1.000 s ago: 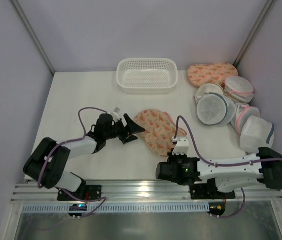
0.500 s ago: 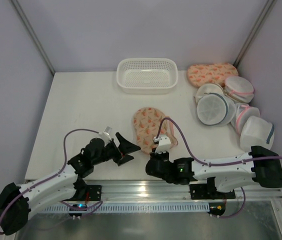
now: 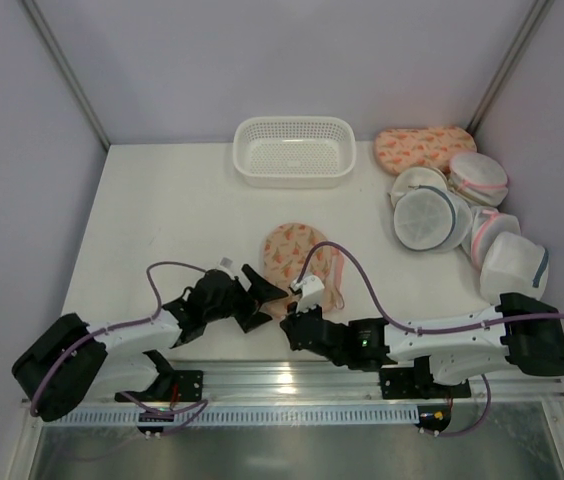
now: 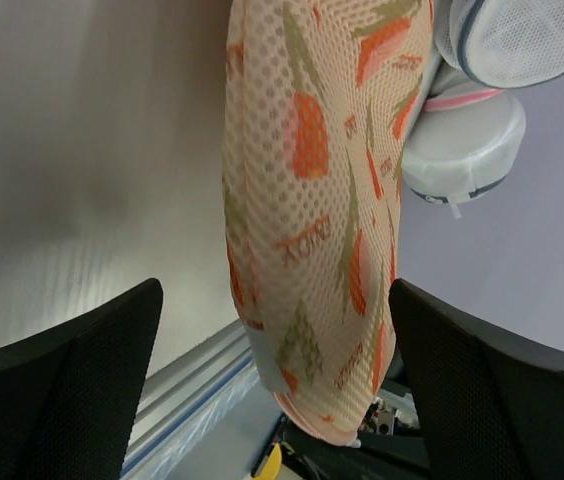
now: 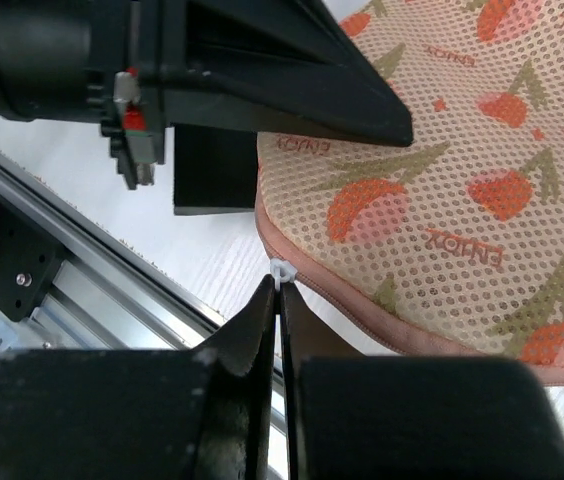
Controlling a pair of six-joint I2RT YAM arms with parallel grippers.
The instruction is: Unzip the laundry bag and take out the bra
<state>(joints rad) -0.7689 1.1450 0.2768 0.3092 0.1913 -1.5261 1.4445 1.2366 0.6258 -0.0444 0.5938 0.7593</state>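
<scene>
The laundry bag, cream-peach with orange print and pink zipper edging, lies near the table's front edge. My left gripper is open at its near-left end. In the left wrist view the bag hangs between the two black fingers, which stand wide apart on either side of it. My right gripper is shut on the small white zipper pull at the bag's pink edge. The printed mesh fills that view, with the left gripper just beyond. The bra is not in view.
A white basket stands at the back centre. A second peach printed bag and several round white mesh bags are piled at the right. The metal rail runs along the table's front edge.
The bag has been drawn nearer to the front edge and looks shorter. My left gripper moved toward the front edge to straddle its end. My right gripper shifted left, still on the pull.
</scene>
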